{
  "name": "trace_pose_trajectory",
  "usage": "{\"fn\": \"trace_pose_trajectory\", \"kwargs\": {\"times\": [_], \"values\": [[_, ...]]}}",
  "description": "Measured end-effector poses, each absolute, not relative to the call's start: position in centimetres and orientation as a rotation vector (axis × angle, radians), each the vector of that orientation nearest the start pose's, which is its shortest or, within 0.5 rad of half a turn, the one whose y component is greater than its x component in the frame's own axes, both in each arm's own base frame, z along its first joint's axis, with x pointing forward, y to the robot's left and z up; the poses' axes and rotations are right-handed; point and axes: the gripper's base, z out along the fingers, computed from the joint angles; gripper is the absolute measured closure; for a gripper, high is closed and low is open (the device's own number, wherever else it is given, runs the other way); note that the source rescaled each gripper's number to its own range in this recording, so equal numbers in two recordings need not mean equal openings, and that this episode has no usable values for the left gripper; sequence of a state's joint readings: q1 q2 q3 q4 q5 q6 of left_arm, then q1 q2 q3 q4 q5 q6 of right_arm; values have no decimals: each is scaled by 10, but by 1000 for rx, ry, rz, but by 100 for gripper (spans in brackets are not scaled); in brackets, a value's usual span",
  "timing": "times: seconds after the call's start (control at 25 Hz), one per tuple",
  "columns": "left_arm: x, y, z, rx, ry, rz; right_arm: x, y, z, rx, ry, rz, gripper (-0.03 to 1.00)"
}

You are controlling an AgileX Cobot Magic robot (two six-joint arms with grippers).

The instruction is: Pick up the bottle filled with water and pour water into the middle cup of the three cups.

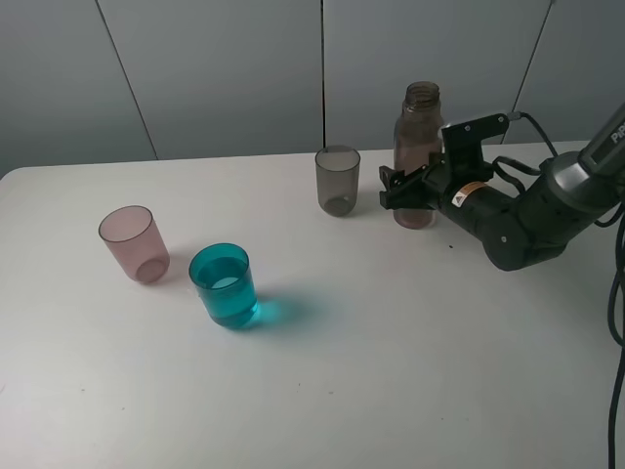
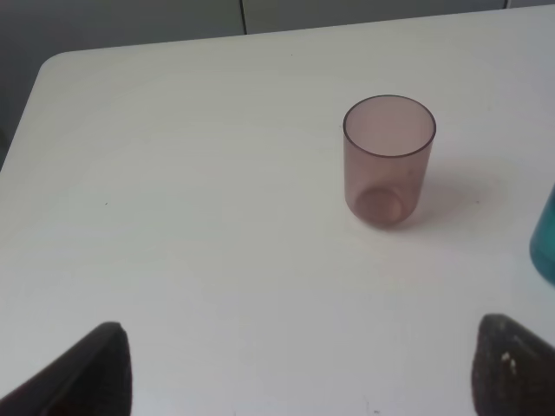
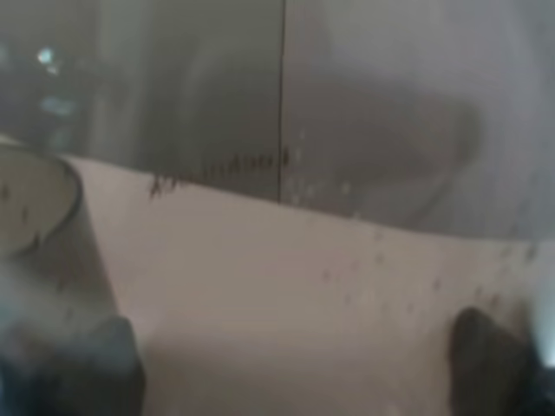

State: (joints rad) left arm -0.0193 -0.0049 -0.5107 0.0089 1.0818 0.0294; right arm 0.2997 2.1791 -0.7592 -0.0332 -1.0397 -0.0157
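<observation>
Water already sits in the teal cup; the right gripper clasps the upright bottle on the table, nothing apparently left except letting go.

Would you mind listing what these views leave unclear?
- Whether the right gripper actually clamps the bottle: exterior high shows its jaws around it; the right wrist view is a blur through the plastic.
- The middle cup: cut off by the left wrist frame edge.
- How much water remains in the bottle: smoky plastic hides it.

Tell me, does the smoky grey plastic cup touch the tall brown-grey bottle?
Apart. The exterior high view shows bare white table between the grey cup and the bottle.
</observation>
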Motion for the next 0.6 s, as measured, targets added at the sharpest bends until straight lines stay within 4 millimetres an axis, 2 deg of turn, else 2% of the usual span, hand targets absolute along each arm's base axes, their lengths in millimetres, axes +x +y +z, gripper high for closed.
{"fn": "trace_pose_trajectory", "kwargs": {"times": [0.08, 0.2, 0.44, 0.6], "values": [[-8, 1, 278, 49, 2049, 17, 337, 107, 64, -332, 1863, 210, 20], [-8, 1, 278, 49, 2049, 17, 325, 101, 67, -310, 1878, 198, 10], [-8, 1, 278, 49, 2049, 17, 291, 88, 88, -282, 1898, 182, 8], [-8, 1, 278, 49, 2049, 17, 265, 78, 115, -257, 1903, 173, 8]]}}
